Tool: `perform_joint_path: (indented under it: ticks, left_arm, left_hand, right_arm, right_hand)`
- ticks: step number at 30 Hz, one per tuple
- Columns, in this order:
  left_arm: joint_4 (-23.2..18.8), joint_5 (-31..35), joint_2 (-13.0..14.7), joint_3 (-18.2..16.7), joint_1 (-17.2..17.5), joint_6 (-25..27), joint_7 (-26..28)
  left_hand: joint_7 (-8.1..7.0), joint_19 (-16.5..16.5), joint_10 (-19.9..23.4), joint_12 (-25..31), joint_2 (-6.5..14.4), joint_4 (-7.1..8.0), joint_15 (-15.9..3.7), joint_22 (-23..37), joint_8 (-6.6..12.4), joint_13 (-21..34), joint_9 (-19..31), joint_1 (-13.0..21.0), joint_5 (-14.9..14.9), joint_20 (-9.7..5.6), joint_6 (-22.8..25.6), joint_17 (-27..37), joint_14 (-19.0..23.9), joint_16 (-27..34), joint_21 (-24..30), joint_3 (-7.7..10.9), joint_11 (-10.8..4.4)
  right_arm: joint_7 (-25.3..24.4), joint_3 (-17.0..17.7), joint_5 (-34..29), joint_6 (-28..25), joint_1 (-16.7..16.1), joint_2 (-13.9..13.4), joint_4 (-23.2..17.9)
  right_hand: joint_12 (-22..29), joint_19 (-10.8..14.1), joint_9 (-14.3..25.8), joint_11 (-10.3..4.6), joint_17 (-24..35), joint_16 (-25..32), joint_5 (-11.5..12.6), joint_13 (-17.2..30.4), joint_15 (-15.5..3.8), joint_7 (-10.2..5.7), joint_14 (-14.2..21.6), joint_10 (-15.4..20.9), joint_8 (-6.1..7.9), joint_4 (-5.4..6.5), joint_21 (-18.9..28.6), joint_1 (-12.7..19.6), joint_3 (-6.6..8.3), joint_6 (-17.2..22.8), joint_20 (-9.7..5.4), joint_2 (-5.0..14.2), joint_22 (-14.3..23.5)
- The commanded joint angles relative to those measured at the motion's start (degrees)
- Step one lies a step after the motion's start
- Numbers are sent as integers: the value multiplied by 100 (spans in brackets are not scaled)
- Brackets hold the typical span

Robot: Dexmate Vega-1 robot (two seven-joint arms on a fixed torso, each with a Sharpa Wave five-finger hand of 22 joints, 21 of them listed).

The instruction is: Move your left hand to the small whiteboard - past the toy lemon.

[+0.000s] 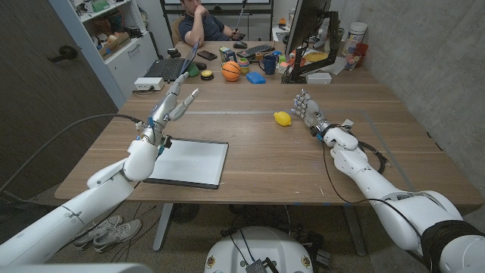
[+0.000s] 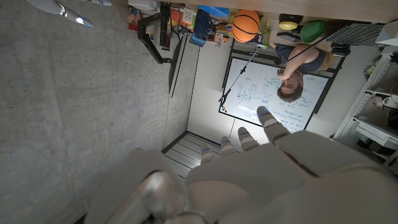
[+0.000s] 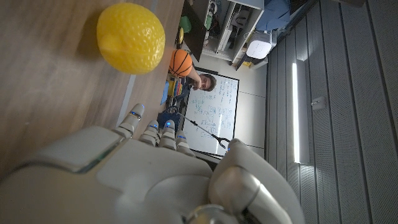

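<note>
Fingers of your left hand are extended and slightly apart, holding nothing, raised above the tabletop beyond the far left corner of the small whiteboard. That whiteboard lies flat near the tabletop's near edge, with your left forearm crossing above its left side. Toy lemon sits on the tabletop well to the right of the whiteboard and farther back. Your right hand stands just beside the lemon on the side away from the whiteboard, fingers together and straight, gripping nothing. Far beyond the whiteboard, a small basketball, a laptop and a monitor occupy the back of the tabletop, with a seated person behind.
</note>
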Motion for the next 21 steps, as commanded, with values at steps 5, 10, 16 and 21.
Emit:
perform_joint_path:
  ticks: [5, 10, 16, 21]
  left_arm:
    - [-726, 757, 624, -76, 489, 1011, -251]
    - [-852, 793, 820, -102, 617, 1143, -402]
    - [-1018, 812, 1011, -129, 723, 1348, -599]
    - [-1154, 841, 1147, -170, 837, 1529, -698]
  left_hand:
    - [-6, 117, -197, 14, -56, -122, -7, 4, -23, 18, 26, 210, 27, 141, -471, 22, -108, 21, 71, -35, -21]
    - [-8, 379, -43, 101, -148, -245, -18, -10, 31, 16, 39, 413, 24, 283, -512, 18, 41, 108, 142, -65, -53]
    - [-8, 430, -28, 104, -173, -282, -27, -17, 56, 14, 44, 478, 24, 335, -489, 15, 51, 113, 143, -75, -91]
    - [-8, 428, -48, 94, -189, -306, -36, -23, 73, 11, 47, 520, 24, 362, -463, 14, 46, 112, 127, -83, -125]
  right_arm:
    - [34, 39, 5, -16, -38, -59, -94]
    - [78, 29, -11, 56, 9, -57, -7]
    - [115, 41, 13, 62, 49, -41, 60]
    - [110, 41, -3, 117, 73, -26, 114]
  right_hand:
    - [8, 26, 16, 27, 12, -20, 31, 28, -3, 20, 28, 7, 40, 24, -17, -55, -28, -24, 21, 54, 27]
    - [8, 29, 16, 25, 13, -21, 31, 28, -1, 19, 26, 9, 41, 24, -21, -59, -30, -23, 23, 52, 27]
    - [9, 30, 16, 31, 13, -21, 31, 28, 1, 19, 29, 13, 39, 26, -26, -64, -34, -26, 22, 48, 27]
    - [10, 35, 16, 31, 14, -20, 30, 27, 5, 18, 31, 15, 40, 28, -31, -74, -42, -24, 25, 41, 27]
